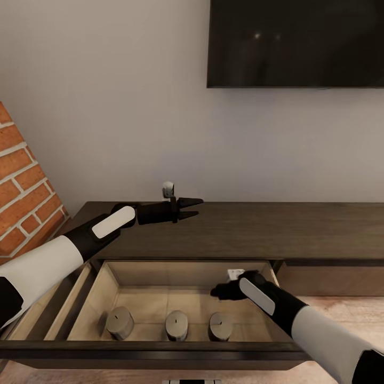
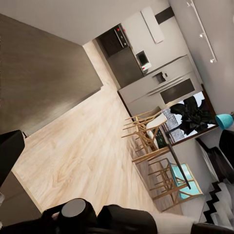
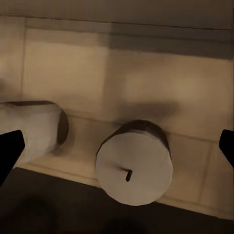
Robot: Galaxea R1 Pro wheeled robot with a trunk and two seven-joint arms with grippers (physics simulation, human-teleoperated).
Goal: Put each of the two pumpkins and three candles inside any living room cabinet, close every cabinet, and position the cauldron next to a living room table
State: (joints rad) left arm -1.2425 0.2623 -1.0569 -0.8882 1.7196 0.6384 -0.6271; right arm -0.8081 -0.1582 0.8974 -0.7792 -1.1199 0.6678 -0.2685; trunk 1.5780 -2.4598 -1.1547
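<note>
The low dark-brown cabinet [image 1: 277,229] stands against the wall with its left drawer [image 1: 160,353] pulled out. Three grey-beige candles [image 1: 119,322] [image 1: 176,324] [image 1: 220,325] sit in a row near the drawer's front. My right gripper [image 1: 218,292] hovers inside the drawer above the right candle [image 3: 134,168], open, with nothing between its fingers. A second candle [image 3: 34,129] shows beside it. My left gripper [image 1: 194,208] hangs open just above the cabinet top, holding nothing. The pumpkins and the cauldron are out of view.
A black TV [image 1: 296,42] hangs on the wall above the cabinet. A brick wall [image 1: 21,202] rises at the left. The cabinet's right front panel [image 1: 330,280] is shut. The left wrist view looks across wood floor [image 2: 87,151] to wooden chairs [image 2: 148,141] and grey kitchen units [image 2: 161,85].
</note>
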